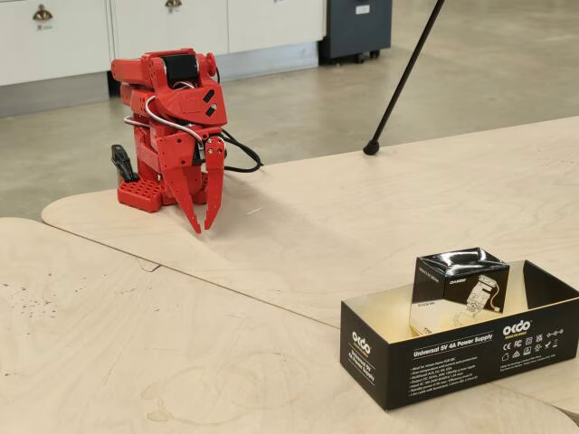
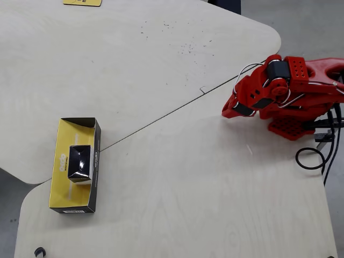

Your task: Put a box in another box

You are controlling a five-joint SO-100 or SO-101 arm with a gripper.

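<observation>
The small white-and-black box [image 1: 459,282] stood inside the long black OKdo box [image 1: 452,354], its glossy black top rising above the larger box's walls in the fixed view; seen from overhead it [image 2: 80,162] sat near the middle of the tan interior of the long box [image 2: 59,191], with bare floor showing at both ends. The long box lay close to the table's [image 2: 177,188] left edge in the overhead view, lying across the seam where the two plywood tabletops meet. The red arm [image 1: 172,99] was folded down over its base near the right edge in the overhead view, well apart from both boxes, with open plywood between them. The tool [image 1: 204,227] pointed down at the table, its two fingertips a little apart and holding nothing; from overhead the tool [image 2: 232,112] showed only partly under the arm. A black cable [image 2: 312,156] looped beside the base at the right edge. A black tripod leg [image 1: 403,77] slanted down to the table's far edge in the fixed view, and a yellow item [image 2: 81,2] lay at the top edge in the overhead view.
</observation>
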